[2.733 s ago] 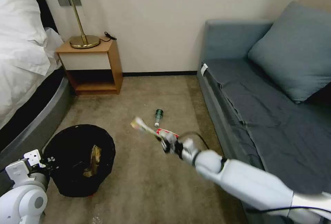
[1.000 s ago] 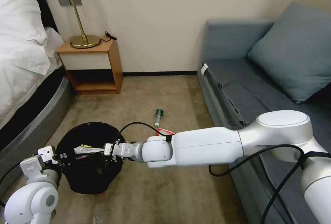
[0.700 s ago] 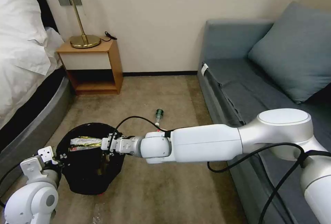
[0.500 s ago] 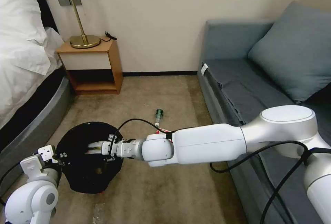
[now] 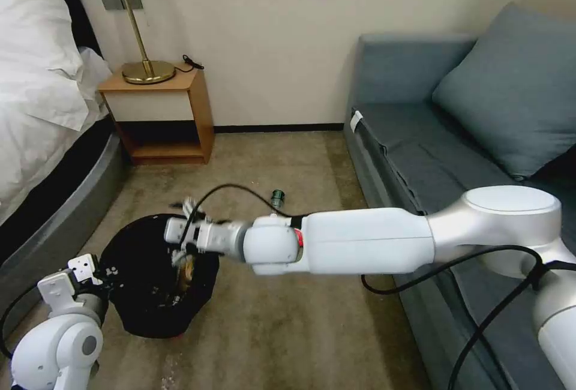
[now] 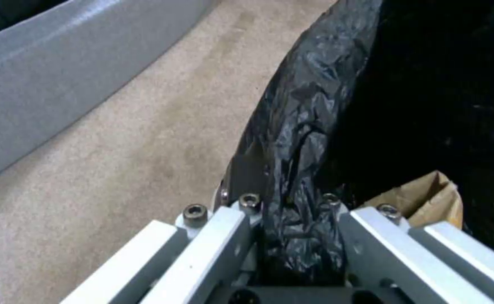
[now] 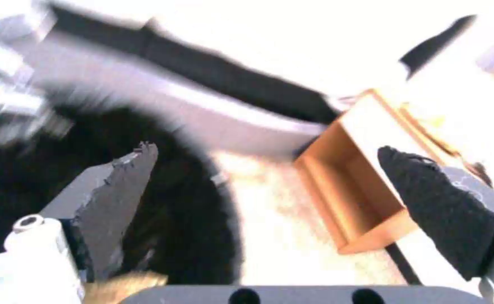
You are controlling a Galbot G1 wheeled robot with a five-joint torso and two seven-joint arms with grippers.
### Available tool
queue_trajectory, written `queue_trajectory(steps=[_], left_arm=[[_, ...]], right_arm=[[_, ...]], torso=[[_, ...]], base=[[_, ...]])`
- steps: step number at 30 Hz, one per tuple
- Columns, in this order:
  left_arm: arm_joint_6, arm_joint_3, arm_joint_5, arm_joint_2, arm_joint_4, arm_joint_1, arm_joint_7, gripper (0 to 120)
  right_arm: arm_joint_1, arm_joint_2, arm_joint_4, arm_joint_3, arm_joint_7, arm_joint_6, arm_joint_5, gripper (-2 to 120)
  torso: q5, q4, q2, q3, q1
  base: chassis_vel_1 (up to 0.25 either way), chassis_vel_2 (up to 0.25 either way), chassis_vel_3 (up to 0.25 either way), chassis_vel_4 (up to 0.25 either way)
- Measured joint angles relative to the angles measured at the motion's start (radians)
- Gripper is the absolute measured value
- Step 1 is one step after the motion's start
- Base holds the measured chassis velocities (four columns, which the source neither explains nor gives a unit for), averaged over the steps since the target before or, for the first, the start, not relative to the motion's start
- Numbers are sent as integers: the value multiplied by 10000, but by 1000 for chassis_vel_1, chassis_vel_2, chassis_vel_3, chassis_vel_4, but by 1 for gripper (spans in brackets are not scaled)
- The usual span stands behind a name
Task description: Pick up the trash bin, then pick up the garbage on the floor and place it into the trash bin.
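Pinching liner and rim of the trash bin [image 5: 153, 285] on the carpet in left gripper [image 6: 292, 228] jaws, right gripper [image 5: 178, 235] jaws wide and empty above; light, slippery film, best gripped with rim.

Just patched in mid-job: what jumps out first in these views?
The long white right arm stretches across the carpet, its right claw open and empty over the trash bin. The left claw is clamped on the bin's bagged rim, with a tan paper bag inside. A small bottle lies on the floor by the sofa.
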Motion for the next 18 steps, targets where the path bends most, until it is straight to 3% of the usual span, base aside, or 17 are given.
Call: queue_trajectory(steps=[3,5,7,9,11,13,17,18], left_arm=[[-60,-75,-13,-9,-13,2,28,3],[-105,-209,-16,-35,-70,10,57,3],[-112,-259,-24,-54,-82,11,63,3],[-127,-389,-48,-169,-87,-8,67,3],[-140,-419,-49,-220,-82,-20,70,3],[-179,-461,-45,-363,-40,-42,75,3],[-189,-461,-11,-433,-10,-50,84,3],[-203,-462,7,-436,13,-60,91,3]], right_arm=[[-797,-631,472,1264,363,283,530,100],[-2038,-1446,1130,3304,829,557,1062,100],[-2336,-1668,1293,3808,917,656,1101,100],[-3813,-2400,2128,5803,1220,946,1130,100],[-4426,-2575,2472,6384,1356,971,1148,100],[-6486,-2981,3711,8442,1844,969,1261,100],[-8623,-3165,4782,10379,2498,782,1292,100],[-10068,-3189,5263,11394,2682,712,835,100]], torso=[[2,0,0,1,0],[5,-6,-1,0,0],[7,-5,-1,0,0],[3,-4,-1,0,0],[4,-4,0,0,0],[5,-3,1,-2,-1],[4,-5,0,-2,0],[4,-5,0,-1,-1]], base=[[0,0,0,0],[0,0,0,0],[0,0,0,0],[0,0,0,0],[0,0,0,0],[0,0,0,0],[0,0,0,0],[0,0,0,0]])
